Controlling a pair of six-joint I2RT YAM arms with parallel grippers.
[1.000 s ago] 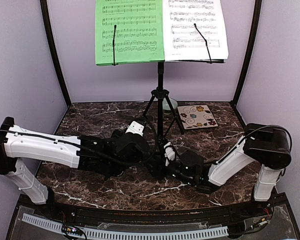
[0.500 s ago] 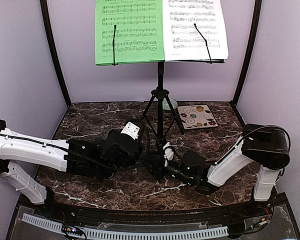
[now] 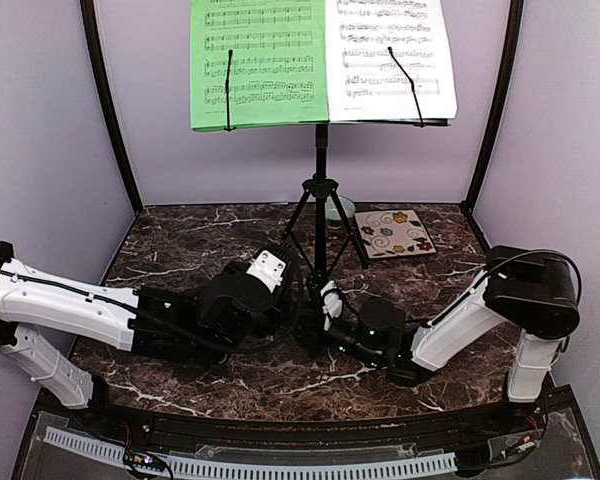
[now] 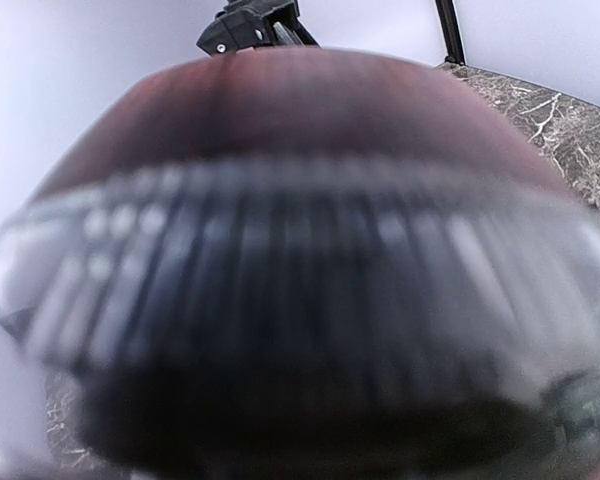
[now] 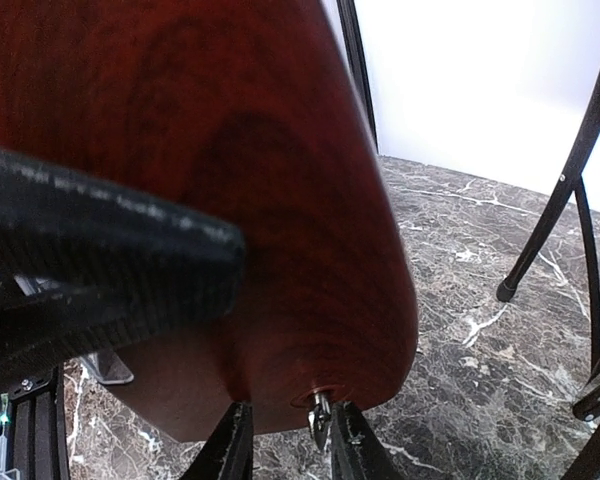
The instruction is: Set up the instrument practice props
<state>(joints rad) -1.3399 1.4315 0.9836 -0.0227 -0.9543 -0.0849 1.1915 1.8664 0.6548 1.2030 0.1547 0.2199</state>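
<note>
The dark red-brown metronome [image 5: 230, 200] hangs tilted above the table, and it fills the left wrist view as a blur [image 4: 300, 110]. My left gripper [image 3: 288, 312] is shut on it; one black ribbed finger [image 5: 100, 240] lies across its face. My right gripper [image 5: 290, 425] is open at the metronome's lower side, its jaws on either side of the small metal winding key [image 5: 319, 415], which sits close to the right finger. Behind, the black music stand [image 3: 321, 170] is upright, carrying the green sheet [image 3: 258, 60] and the white sheet [image 3: 390, 50].
The stand's tripod legs [image 5: 570, 170] spread just behind and to the right of both grippers. A cream swirl-pattern tile [image 3: 394, 232] lies at the back right, with a pale green bowl [image 3: 342, 208] behind the stand's foot. Lilac walls enclose the marble table [image 3: 180, 240].
The left arm rose and turned a little with the metronome. The right gripper slid left to the metronome's side and its jaws narrowed.
</note>
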